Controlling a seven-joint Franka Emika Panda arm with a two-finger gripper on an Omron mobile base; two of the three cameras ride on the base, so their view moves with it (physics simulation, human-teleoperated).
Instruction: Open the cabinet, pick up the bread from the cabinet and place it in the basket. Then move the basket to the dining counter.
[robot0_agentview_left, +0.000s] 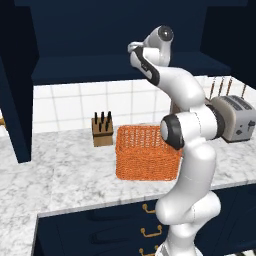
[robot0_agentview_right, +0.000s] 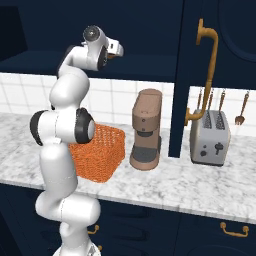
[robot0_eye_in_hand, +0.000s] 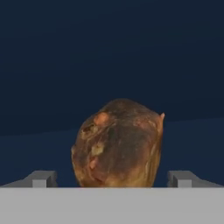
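Note:
The cabinet stands open, its navy door with a long brass handle swung out to the right. Inside, on the dark shelf, lies the bread, a brown crusty loaf. My gripper is open, and the loaf sits close ahead between its two fingertips without touching them. The arm reaches up into the cabinet, with the hand at shelf height. Below it on the marble counter sits the orange woven basket, holding nothing. The dining counter is out of view.
A wooden knife block stands left of the basket. A brown coffee machine and a grey toaster stand to its right, with utensils hanging on the tiled wall behind. Navy drawers with brass pulls run under the counter.

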